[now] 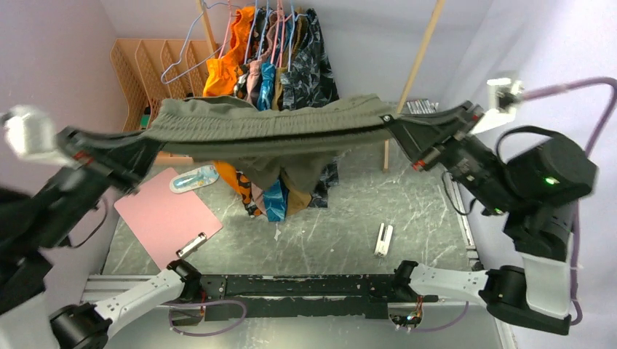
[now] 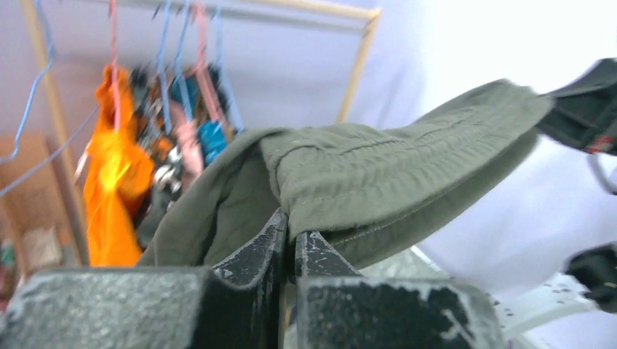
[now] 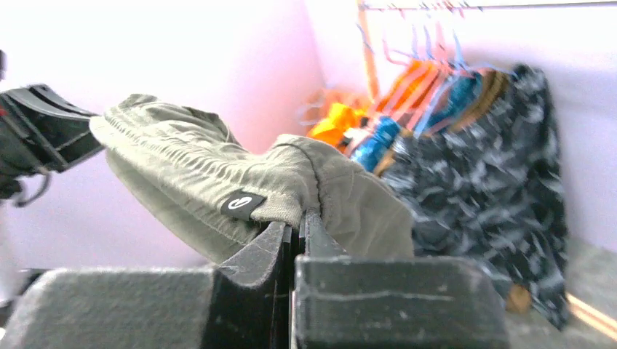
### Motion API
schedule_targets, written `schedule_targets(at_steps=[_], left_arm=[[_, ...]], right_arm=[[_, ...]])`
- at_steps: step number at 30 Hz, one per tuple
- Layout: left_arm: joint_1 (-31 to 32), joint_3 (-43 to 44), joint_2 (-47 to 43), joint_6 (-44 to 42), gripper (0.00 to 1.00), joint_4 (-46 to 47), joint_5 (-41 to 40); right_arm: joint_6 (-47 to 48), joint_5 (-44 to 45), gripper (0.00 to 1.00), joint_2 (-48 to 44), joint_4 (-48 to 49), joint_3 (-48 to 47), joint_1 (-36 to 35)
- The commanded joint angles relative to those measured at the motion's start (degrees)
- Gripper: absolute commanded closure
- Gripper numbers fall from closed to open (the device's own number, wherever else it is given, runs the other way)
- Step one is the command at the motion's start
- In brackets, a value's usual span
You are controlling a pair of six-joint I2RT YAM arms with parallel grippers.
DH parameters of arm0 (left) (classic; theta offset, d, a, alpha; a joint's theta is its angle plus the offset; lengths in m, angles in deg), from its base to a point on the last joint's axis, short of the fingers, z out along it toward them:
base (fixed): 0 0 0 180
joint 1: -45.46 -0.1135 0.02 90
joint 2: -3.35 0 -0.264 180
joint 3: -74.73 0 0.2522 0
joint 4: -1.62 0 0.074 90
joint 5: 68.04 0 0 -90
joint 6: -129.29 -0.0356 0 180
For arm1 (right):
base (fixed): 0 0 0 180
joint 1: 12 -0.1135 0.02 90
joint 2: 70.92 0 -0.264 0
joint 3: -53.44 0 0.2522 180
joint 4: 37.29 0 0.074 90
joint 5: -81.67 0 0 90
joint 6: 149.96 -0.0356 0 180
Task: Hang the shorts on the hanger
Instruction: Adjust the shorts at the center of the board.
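The olive-green shorts hang stretched in the air by the waistband between my two grippers, in front of the clothes rack. My left gripper is shut on the left end of the waistband, with fabric pinched between its fingertips. My right gripper is shut on the right end, next to a small black label; cloth sits between its closed tips. The light-blue hanger hangs empty at the rack's left end, behind and above the shorts, and shows again at the left edge.
Orange, blue and camouflage garments hang on pink and light-blue hangers behind the shorts. A wooden rack post stands at the right. A pink clipboard, a pale blue object and a white clip lie on the table. A peach organizer sits at the back left.
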Motion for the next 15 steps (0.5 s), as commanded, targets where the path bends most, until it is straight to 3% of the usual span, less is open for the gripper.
schedule_targets(at_steps=[1,4,8,15], left_arm=[[0.0,-2.7,-5.3,-3.9,0.93,8.5,0.5],[0.0,-3.9,-7.2,-3.4,0.93,14.1,2.2],[0.0,-2.8,-7.6,-2.8,0.93,21.8,8.3],[0.0,-1.5,-7.0,-2.7,0.93,23.7,14.8]], right_arm=[[0.5,0.1,1.0,-1.2,0.3,1.5,-0.1],[0.6,-3.6,1.0,-1.2,0.7,-1.1,-0.1],[0.3,-15.3,1.0,-0.8,3.0,-7.0,0.0],[-0.7,-23.9,1.0,-3.1,7.2,-4.9,0.2]])
